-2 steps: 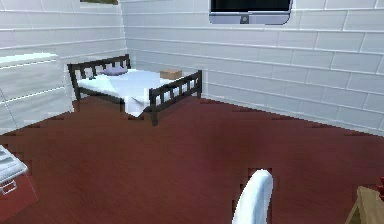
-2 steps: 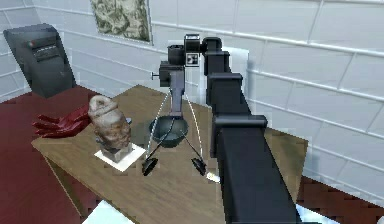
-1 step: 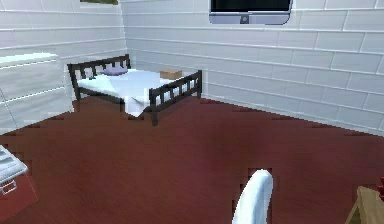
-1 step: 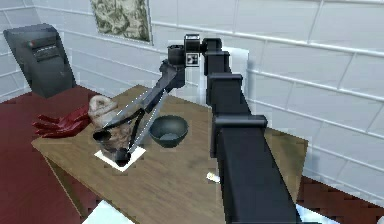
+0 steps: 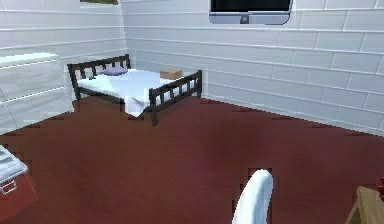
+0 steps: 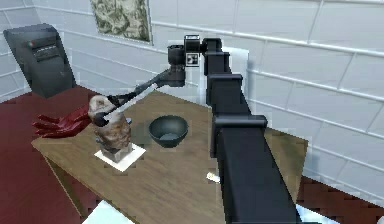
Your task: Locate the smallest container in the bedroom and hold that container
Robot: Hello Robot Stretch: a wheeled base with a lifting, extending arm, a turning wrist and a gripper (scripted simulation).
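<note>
Claw point(image 6: 108, 110) is hanging at a brownish bust point(image 6: 113, 135) just left of the bowl point(image 6: 168, 130); can't tell if it's grasping anything, or if it's over or touching the bust. Bowl, dark & round, is sitting on the table point(image 6: 160, 188) w/ a red thing point(image 6: 58, 125) farther left of it, and prob. is the smallest container here, so the robot is seemingly lining up for the grasp. Next move is calling for bringing the claw across to the bowl's rim w/o knocking the bust.
</note>
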